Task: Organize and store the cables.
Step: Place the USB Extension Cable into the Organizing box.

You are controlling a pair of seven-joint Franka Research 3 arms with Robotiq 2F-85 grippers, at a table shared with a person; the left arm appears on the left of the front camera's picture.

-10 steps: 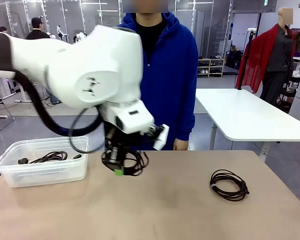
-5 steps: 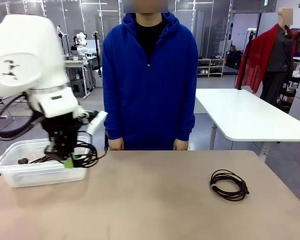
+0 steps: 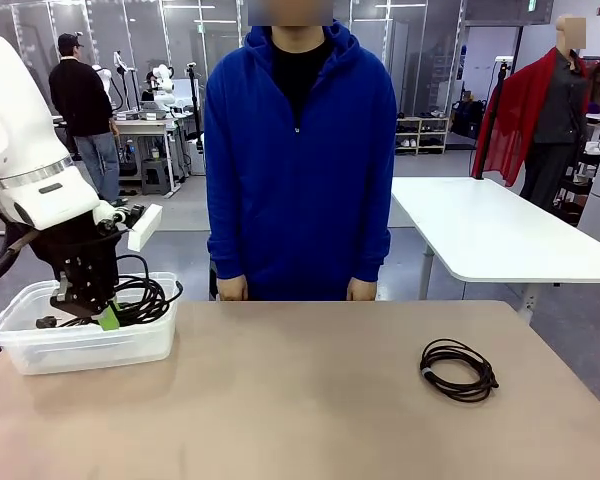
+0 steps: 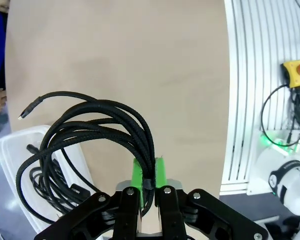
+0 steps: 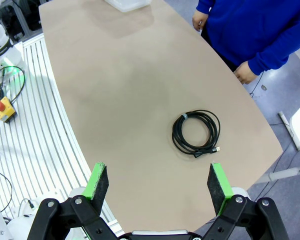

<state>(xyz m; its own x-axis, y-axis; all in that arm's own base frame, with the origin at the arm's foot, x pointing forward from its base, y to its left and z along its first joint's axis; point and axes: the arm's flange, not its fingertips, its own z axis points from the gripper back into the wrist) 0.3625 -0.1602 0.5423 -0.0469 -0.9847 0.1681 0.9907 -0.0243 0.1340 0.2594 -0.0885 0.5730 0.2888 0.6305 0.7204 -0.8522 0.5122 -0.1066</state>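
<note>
Gripped tight in the left claw (image 3: 108, 318), with both green pads (image 4: 161, 169) squeezed shut on it: a black cable coil (image 3: 145, 297), loops sticking out toward 3 o'clock. Right under that, a clear plastic box (image 3: 90, 350) at 9 o'clock on the surface (image 3: 310, 410), with more black cables (image 3: 52, 322) lying inside. Held over the box near its right end, not yet let go. Spread wide open and holding nothing: the right claw (image 5: 159, 182), hanging high above the surface. Below it, at 3 o'clock on the surface, a second cable coil (image 3: 459, 370), lying flat and round, tied with a small band, a plug end poking out. Well apart from the box. At 12 o'clock, a person in a blue hoodie (image 3: 300, 160), standing with hands (image 3: 232, 288) down by the far edge.
</note>
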